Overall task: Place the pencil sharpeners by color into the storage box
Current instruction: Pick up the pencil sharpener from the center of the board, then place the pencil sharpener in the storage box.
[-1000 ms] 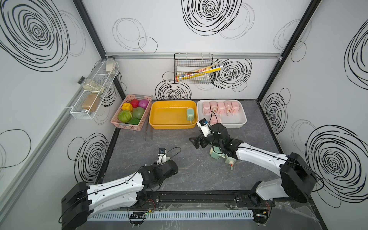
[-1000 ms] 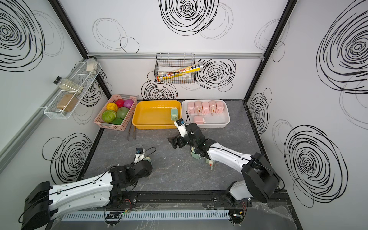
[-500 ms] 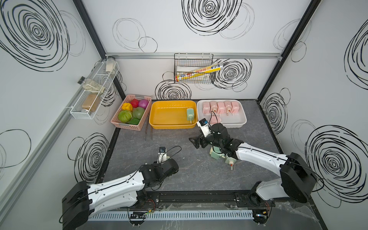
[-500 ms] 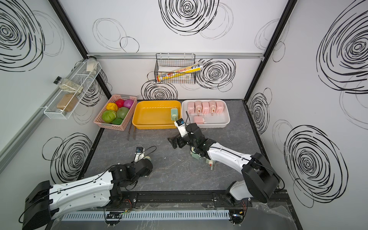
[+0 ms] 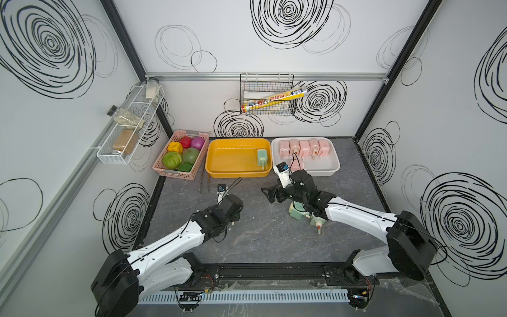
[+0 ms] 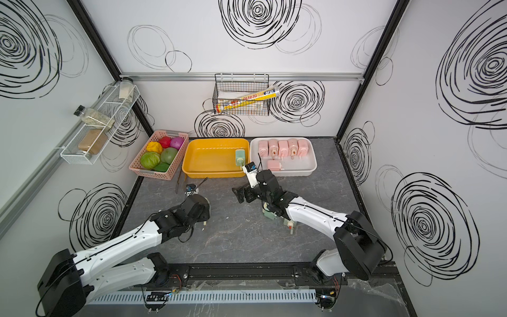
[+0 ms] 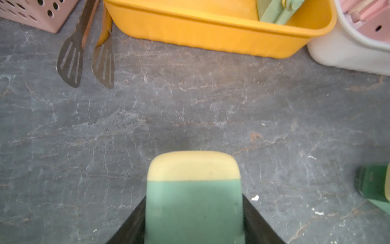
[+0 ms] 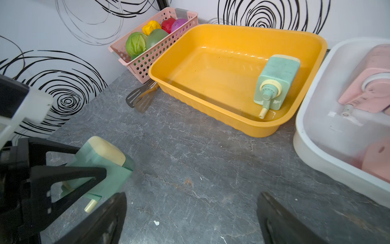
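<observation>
- I am gripping a mint green sharpener [image 8: 105,160] in my clenched left claw [image 7: 194,221], cream end forward, aiming for the yellow tub [image 5: 219,153] at twelve o'clock, where greens are going.
- My right claw [image 8: 190,219] is hanging released, empty, leaving that path free.

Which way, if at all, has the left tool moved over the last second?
Yes. The left tool, shut on a green sharpener, has moved forward toward the yellow box in both top views.
</observation>
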Robot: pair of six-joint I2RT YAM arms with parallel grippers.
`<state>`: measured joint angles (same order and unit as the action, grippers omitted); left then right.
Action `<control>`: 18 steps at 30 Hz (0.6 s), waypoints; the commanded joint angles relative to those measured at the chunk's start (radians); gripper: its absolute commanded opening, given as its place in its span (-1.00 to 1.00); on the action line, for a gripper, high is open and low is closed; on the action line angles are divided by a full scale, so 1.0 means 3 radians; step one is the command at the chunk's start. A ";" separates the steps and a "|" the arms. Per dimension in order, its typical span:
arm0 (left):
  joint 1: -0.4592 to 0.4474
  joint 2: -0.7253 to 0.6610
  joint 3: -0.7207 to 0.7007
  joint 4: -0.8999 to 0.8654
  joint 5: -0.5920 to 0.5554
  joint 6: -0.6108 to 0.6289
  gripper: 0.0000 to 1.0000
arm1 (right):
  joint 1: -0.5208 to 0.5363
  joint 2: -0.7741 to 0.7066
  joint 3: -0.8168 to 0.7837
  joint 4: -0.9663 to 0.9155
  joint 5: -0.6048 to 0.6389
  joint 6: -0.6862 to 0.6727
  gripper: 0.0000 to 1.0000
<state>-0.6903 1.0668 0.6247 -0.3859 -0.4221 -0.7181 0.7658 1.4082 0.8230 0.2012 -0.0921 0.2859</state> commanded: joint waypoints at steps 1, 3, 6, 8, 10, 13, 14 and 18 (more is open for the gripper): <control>0.0068 0.0123 0.0263 0.0387 0.0107 0.0280 -1.00 | -0.0049 -0.0097 0.0076 -0.0126 0.0151 0.0202 1.00; 0.0107 0.0231 0.0394 0.0464 0.0116 0.0369 -1.00 | -0.0108 -0.0097 0.0078 -0.0190 0.0177 0.0287 1.00; 0.0235 0.0431 0.0641 0.0478 0.0172 0.0495 -1.00 | -0.0216 -0.0096 0.0059 -0.0253 0.0106 0.0369 1.00; 0.0304 0.0577 0.0801 0.0480 0.0169 0.0542 -1.00 | -0.0270 -0.0107 0.0033 -0.0269 0.0060 0.0391 1.00; 0.0361 0.0709 0.0935 0.0531 0.0194 0.0607 -1.00 | -0.0305 -0.0112 0.0023 -0.0293 0.0021 0.0396 1.00; 0.0402 0.0904 0.1105 0.0659 0.0210 0.0695 -1.00 | -0.0342 -0.0123 0.0009 -0.0356 -0.0004 0.0390 1.00; 0.0418 0.0970 0.1154 0.0723 0.0213 0.0720 -1.00 | -0.0356 -0.0135 -0.0001 -0.0364 -0.0011 0.0392 1.00; 0.0500 0.1246 0.1433 0.0851 0.0244 0.0770 -1.00 | -0.0406 -0.0171 -0.0028 -0.0410 -0.0078 0.0377 1.00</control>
<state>-0.5610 1.4052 0.9821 -0.2279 -0.3565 -0.5266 0.6544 1.3914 0.8219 0.1074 -0.0921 0.3935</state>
